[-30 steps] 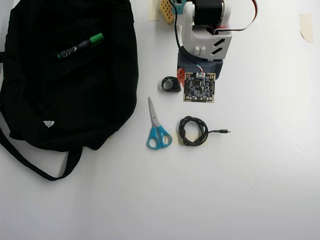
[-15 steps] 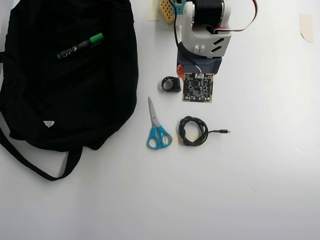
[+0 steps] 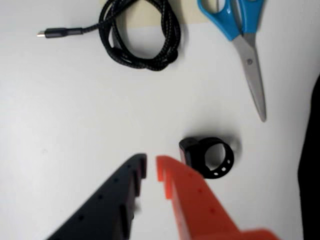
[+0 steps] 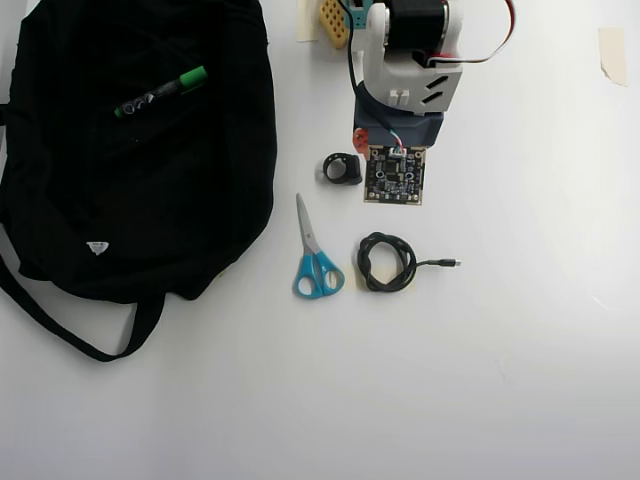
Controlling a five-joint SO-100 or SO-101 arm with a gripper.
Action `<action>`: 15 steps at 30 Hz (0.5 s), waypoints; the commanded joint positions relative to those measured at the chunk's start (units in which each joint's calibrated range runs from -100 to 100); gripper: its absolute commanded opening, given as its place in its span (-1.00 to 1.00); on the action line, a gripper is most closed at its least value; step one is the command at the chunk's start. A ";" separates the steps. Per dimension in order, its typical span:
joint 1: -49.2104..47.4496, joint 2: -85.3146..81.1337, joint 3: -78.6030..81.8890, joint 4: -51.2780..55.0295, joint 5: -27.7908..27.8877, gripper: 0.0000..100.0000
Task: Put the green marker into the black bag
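Note:
In the overhead view the green marker lies on top of the black bag, near the bag's upper part, green cap pointing right. The bag fills the left side, its strap trailing toward the bottom left. My arm stands at the top centre, well to the right of the bag. A circuit board on the wrist hides the gripper there. In the wrist view my gripper shows a black and an orange finger nearly touching, with nothing between them. The bag's edge shows at the right.
Blue-handled scissors and a coiled black cable lie below the arm. A small black ring-shaped part sits just right of my orange finger. Tape is stuck at the top right.
The arm has drawn back very slightly toward the top edge of the overhead view. The marker, bag and other objects have not moved.

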 commanded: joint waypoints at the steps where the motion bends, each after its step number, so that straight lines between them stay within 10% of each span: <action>1: -0.06 -2.04 -2.55 0.77 -0.11 -0.96; 15: -0.21 -2.12 -2.64 0.77 0.10 -0.96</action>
